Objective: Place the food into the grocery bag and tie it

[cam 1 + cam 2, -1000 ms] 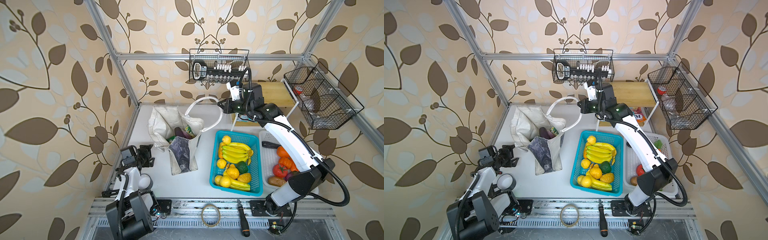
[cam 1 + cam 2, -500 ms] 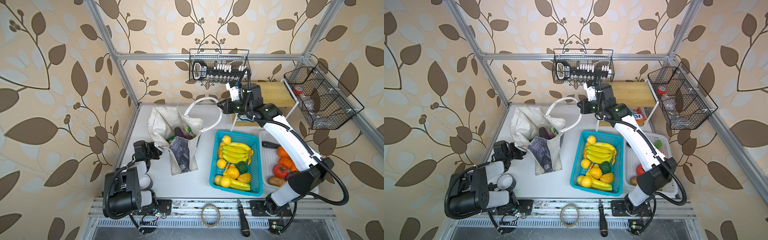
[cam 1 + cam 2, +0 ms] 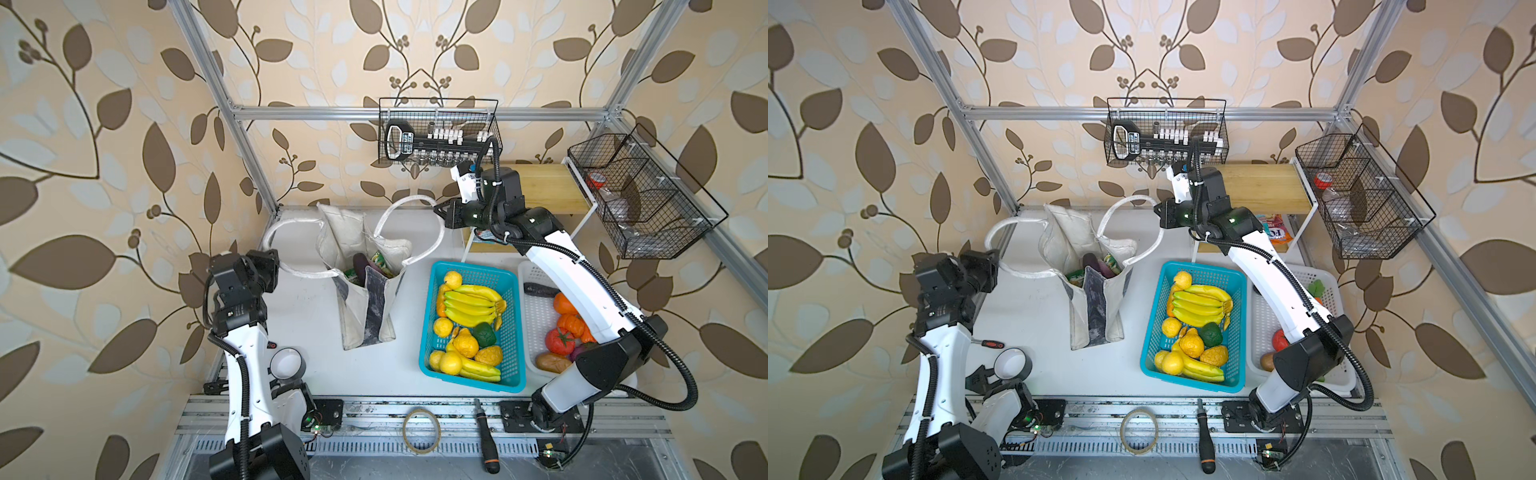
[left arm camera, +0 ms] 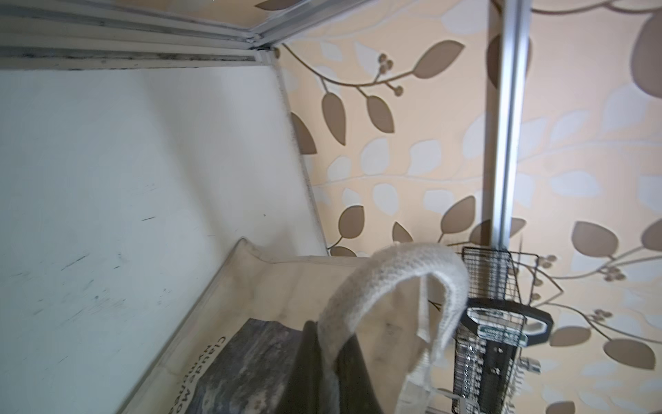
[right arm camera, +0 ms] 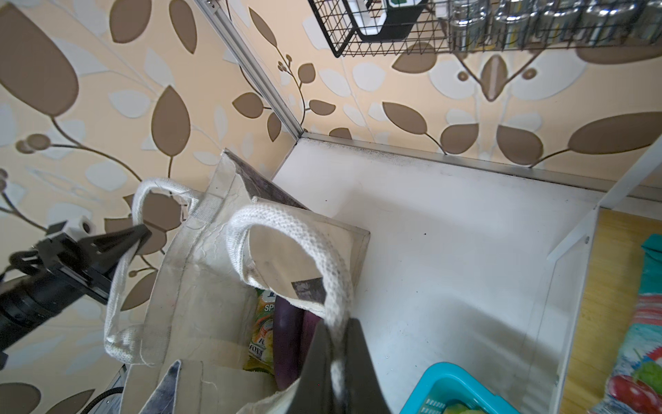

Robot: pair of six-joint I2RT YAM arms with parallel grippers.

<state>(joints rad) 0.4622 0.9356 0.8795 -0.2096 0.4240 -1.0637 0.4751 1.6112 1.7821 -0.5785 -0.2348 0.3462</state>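
The off-white grocery bag (image 3: 365, 307) (image 3: 1096, 311) stands upright at mid-table, its mouth open. A dark purple eggplant (image 3: 360, 266) (image 5: 286, 340) and a green-and-yellow snack packet (image 3: 381, 261) (image 5: 263, 333) poke up inside it. My left gripper (image 3: 272, 262) (image 3: 992, 266) (image 4: 329, 355) is shut on the bag's left strap (image 3: 291, 249) (image 4: 394, 272), which is drawn out to the left. My right gripper (image 3: 439, 212) (image 3: 1158, 216) (image 5: 336, 362) is shut on the right strap (image 3: 411, 208) (image 5: 297, 229), held out to the right and back.
A blue basket (image 3: 473, 267) of bananas and fruit sits right of the bag, with a white basket (image 3: 538, 320) of vegetables beyond it. Wire racks (image 3: 436, 133) (image 3: 644, 195) hang at the back and right, by a wooden shelf (image 3: 544, 187). A tan tape roll (image 3: 286, 361) lies front centre.
My left arm rose from the front-left table corner to the bag, closed on its left strap and drew it out leftward. The right arm has not moved.
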